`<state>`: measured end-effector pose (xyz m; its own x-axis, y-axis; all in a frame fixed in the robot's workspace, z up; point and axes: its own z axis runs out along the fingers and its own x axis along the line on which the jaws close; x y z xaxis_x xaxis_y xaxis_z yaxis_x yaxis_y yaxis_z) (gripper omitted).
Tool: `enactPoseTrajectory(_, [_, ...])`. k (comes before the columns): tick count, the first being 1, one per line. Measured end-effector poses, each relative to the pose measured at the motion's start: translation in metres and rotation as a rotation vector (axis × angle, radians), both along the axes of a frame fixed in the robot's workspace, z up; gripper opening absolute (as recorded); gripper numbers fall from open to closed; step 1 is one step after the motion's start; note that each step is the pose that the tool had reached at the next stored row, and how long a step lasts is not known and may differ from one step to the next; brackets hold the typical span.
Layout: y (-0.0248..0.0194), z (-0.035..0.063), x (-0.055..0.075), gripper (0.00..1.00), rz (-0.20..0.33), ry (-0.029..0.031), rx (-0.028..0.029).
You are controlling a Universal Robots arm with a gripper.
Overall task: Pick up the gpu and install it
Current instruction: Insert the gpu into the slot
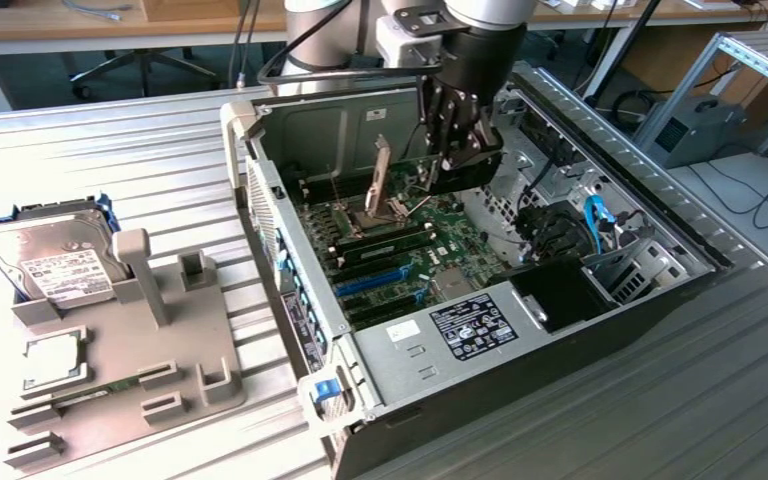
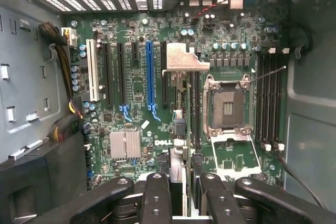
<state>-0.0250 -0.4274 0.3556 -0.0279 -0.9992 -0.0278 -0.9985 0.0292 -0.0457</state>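
My gripper [image 1: 460, 135] has reached down into the open computer case [image 1: 651, 290] and is shut on the gpu [image 1: 462, 172], a black card held on edge just above the motherboard [image 1: 418, 250]. In the wrist view the gpu [image 2: 178, 129] appears edge-on, running from between my fingers [image 2: 157, 195] up to its silvery bracket [image 2: 184, 59] near the case's rear wall. It hangs over the black slots between the blue slot [image 2: 149, 77] and the CPU socket [image 2: 228, 106]. Whether its edge touches a slot is hidden.
A silver hard drive [image 1: 57, 262] stands in the grey fixture [image 1: 157, 345] at the exterior view's left. Inside the case are a raised socket lever [image 1: 381, 175], blue cables [image 1: 595, 222], a black block [image 1: 564, 295] and a small heatsink [image 2: 125, 144].
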Motion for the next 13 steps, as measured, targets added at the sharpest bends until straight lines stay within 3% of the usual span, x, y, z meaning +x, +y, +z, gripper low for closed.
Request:
enactPoseTrajectory(4, [-0.004,-0.003,-0.0058,0.27,0.0,0.0,0.0001])
enactPoseTrajectory(13, [-0.0049,-0.0075,-0.0077,0.27,0.0,0.0,0.0])
